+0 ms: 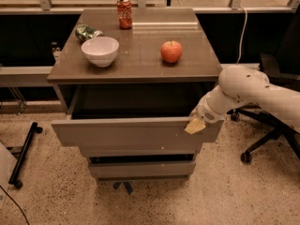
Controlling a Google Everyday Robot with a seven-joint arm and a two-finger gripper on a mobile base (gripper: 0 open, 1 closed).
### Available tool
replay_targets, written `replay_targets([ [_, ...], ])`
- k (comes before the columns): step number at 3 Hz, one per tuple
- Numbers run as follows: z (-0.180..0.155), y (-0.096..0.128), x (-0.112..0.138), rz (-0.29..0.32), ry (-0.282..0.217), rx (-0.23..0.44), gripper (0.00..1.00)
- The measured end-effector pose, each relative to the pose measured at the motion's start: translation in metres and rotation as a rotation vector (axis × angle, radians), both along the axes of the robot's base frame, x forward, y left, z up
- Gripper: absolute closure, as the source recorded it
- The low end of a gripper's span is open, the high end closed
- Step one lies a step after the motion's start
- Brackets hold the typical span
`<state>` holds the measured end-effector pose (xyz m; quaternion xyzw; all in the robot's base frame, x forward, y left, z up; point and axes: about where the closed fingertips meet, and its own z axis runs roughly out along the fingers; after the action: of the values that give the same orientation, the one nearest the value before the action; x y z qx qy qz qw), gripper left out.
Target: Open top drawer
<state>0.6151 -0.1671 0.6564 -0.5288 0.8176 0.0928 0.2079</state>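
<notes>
The top drawer (131, 134) is pulled partway out of the grey cabinet; its wide flat front stands forward of the two shorter drawer fronts below, and its dark box shows behind it. My gripper (195, 124) is at the right end of the drawer's top front edge, touching the panel, at the end of the white arm (248, 93) that comes in from the right.
On the cabinet top (140, 69) are a white bowl (100, 50), a red apple (171, 51), a red soda can (124, 13) and a green soda can lying on its side. An office chair base (262, 139) is at the right. A black bar (23, 153) lies on the floor at left.
</notes>
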Motion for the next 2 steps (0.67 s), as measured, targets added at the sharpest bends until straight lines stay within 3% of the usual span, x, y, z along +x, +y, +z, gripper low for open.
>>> replay_targets([
  [1,-0.0019,0.0012,-0.0005,0.002,0.003,0.000,0.16],
  [2,-0.0030,0.0027,-0.0015,0.017,0.005,0.002,0.00],
])
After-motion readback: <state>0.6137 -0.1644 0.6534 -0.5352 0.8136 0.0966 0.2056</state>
